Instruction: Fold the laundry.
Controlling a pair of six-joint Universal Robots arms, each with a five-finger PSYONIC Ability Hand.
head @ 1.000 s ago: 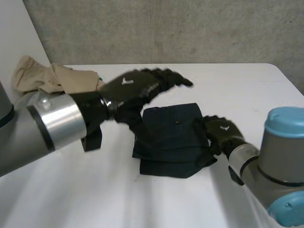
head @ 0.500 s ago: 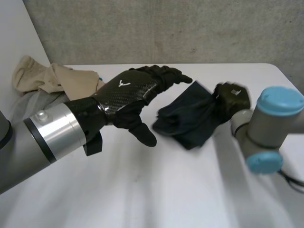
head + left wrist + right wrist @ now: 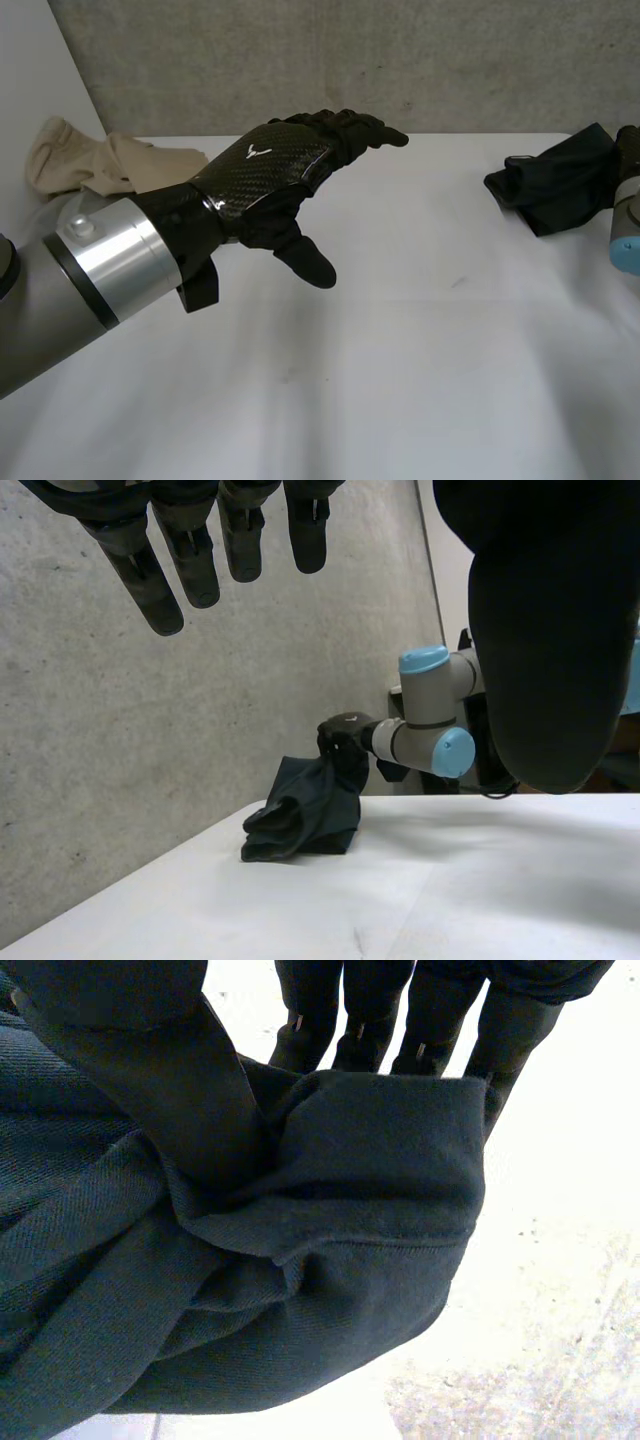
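Note:
A folded dark navy garment (image 3: 555, 180) hangs bunched at the table's far right side. My right hand (image 3: 630, 150) grips it. In the right wrist view the thumb (image 3: 140, 1040) presses the dark garment (image 3: 330, 1260) against the fingers (image 3: 440, 1010). The left wrist view shows the garment (image 3: 300, 815) touching the table below the right hand (image 3: 345, 735). My left hand (image 3: 270, 175) hovers above the table's middle, fingers straight and thumb spread, holding nothing. Its fingers (image 3: 180, 550) are apart from the cloth.
A pile of beige clothes (image 3: 100, 160) lies at the back left corner of the white table (image 3: 400, 380). A grey concrete wall runs behind the table. The right arm's blue-capped joint (image 3: 425, 660) stands past the table's right end.
The right hand closed on the dark garment in the table's middle and swept it to the far right. The left hand stayed open, shifting only slightly.

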